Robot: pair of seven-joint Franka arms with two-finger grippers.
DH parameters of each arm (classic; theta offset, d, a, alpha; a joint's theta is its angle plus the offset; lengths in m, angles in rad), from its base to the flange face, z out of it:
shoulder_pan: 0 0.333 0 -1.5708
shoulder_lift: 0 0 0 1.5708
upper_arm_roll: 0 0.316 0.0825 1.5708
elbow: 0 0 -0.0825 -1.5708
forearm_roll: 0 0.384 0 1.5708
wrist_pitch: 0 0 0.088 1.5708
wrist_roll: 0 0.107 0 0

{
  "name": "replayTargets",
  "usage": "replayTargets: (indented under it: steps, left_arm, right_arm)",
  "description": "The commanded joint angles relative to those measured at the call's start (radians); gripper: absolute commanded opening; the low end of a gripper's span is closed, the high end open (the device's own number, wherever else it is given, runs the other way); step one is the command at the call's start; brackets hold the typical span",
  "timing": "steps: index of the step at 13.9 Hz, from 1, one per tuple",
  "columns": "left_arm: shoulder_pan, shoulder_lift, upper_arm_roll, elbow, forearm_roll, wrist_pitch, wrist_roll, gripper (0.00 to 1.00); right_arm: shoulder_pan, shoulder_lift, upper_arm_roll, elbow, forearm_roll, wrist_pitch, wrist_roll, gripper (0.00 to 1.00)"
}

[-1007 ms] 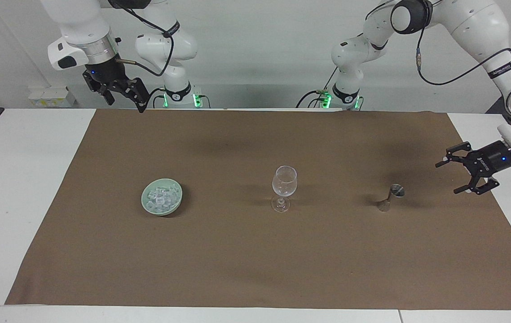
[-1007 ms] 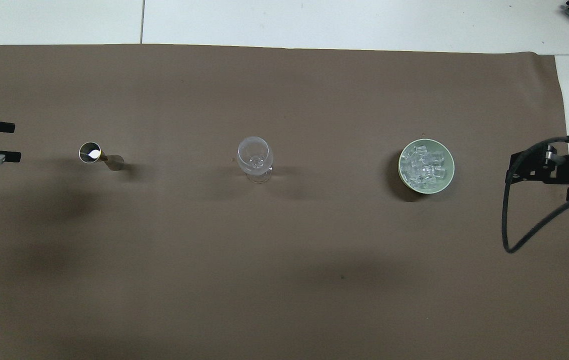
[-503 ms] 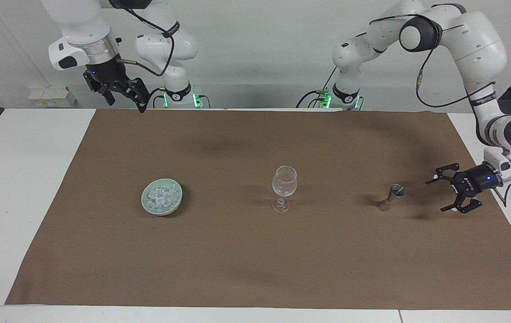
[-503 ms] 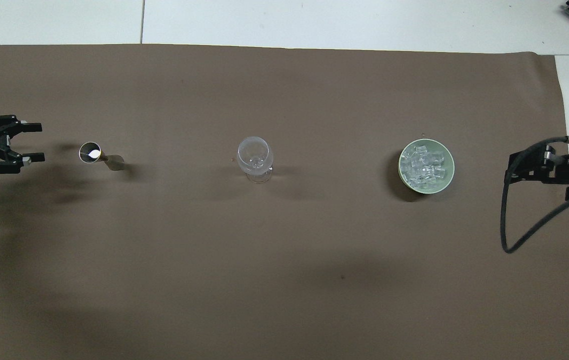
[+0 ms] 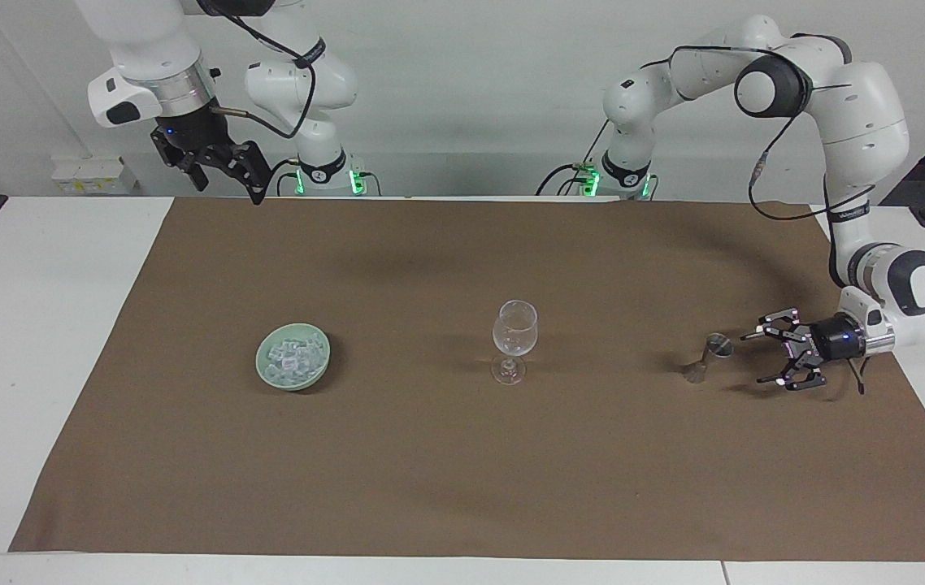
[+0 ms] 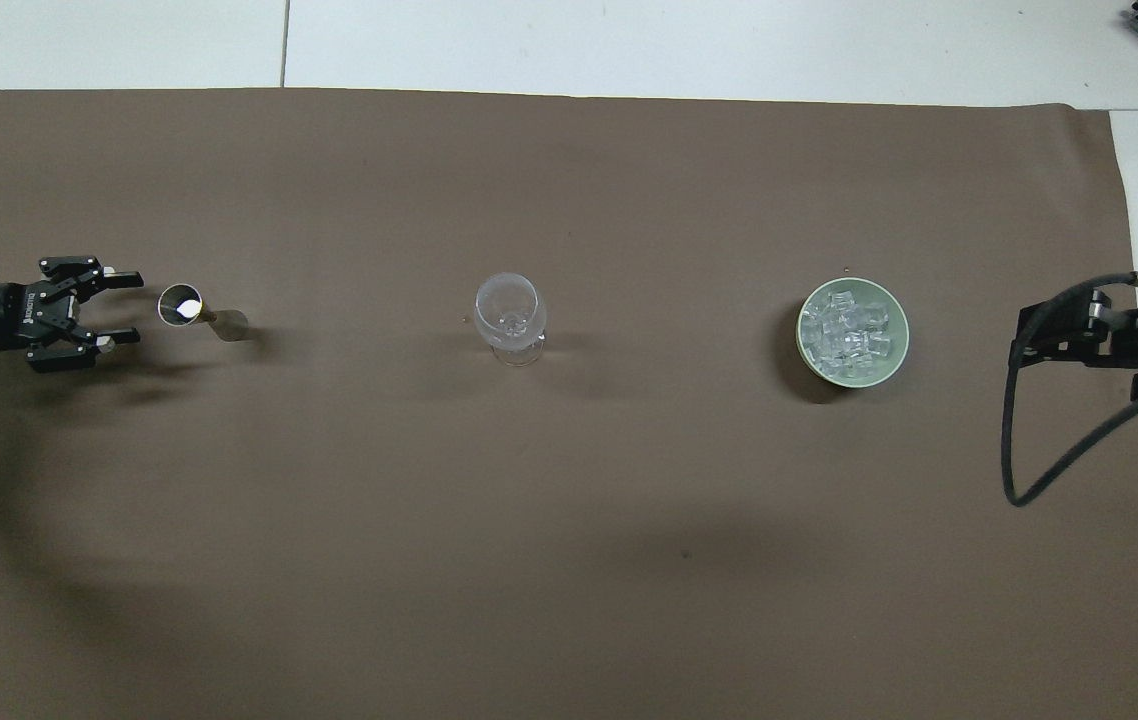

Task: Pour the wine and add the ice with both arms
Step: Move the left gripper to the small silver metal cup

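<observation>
You have the left gripper low over the brown cloth at the left arm's end of the counter, lying level and aimed at the small metal measuring cup. Its fingers stand apart and hold nothing; the tips are just beside the cup's mouth without touching it, as the overhead view shows with a thin strip of cloth between them. The cup stands upright on its narrow stem, with a bright glint in its bowl.

Your wine glass stands upright in the middle of the cloth, well apart from the cup. I cannot tell whether there is anything in it.

The ice lies heaped in the pale green bowl, toward the right arm's end of the counter, roughly in line with the glass and the cup.

Your right gripper waits raised above the cloth's edge at the right arm's end, roughly in line with the bowl, tilted downward. Its fingers are spread wide and empty.
</observation>
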Motion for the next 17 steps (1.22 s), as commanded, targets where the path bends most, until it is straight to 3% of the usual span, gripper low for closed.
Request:
replayTargets:
  steps: [1, 8, 11, 17]
  left_arm:
    - [0.018, 0.042, -0.032, 0.007, -0.045, -0.043, 0.116, 0.75]
    - [0.02, 0.096, -0.066, 0.007, -0.087, -0.093, 0.202, 0.72]
    - [0.021, 0.097, -0.074, 0.007, -0.096, -0.091, 0.213, 0.64]
    - [0.007, 0.099, -0.077, -0.004, -0.1, -0.089, 0.254, 0.64]
  right_arm:
    - [-0.017, -0.009, 0.001, -0.018, 0.026, 0.035, -0.031, 1.0]
    - [-0.014, -0.008, 0.001, -0.022, 0.026, 0.062, -0.03, 1.0]
    - [-0.012, -0.009, 0.001, -0.024, 0.026, 0.062, -0.026, 1.0]
    - [-0.012, -0.009, 0.001, -0.025, 0.026, 0.061, -0.033, 1.0]
